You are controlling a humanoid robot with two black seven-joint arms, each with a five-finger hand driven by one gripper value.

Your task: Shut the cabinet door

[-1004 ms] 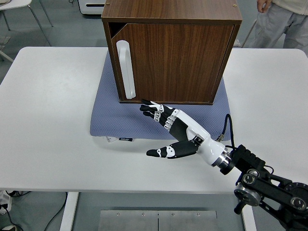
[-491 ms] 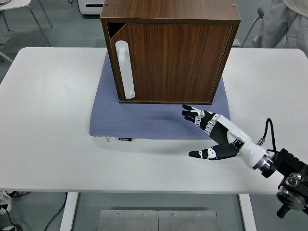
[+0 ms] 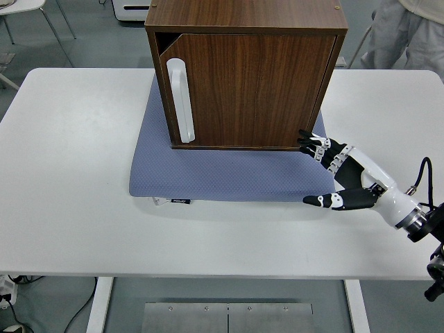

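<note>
- the dark wooden cabinet [image 3: 246,21] stood on a blue-grey mat [image 3: 208,173] toward the far middle of the white table [image 3: 69,173].
- its door [image 3: 246,90] lay nearly flush with the front, hinged by the look of it on the right; only a thin dark wedge of gap showed at the upper left corner, so i judged it almost shut.
- the door looked a stiff, flat wooden panel, light enough to swing with a gentle push, and not fragile.
- the white bar handle [image 3: 180,100] ran upright down the door's left edge; pressing flat near it, far from the hinge, seemed the best place to push.
- nothing of the cabinet's inside could be seen through the gap, so i could not tell what it held.
- the right hand [image 3: 340,177] hovered by the cabinet's lower right corner, fingers [image 3: 316,146] spread and loose, holding nothing.
- the left arm was out of sight.
- a person [image 3: 406,31] stood beyond the table's far right corner.
</note>
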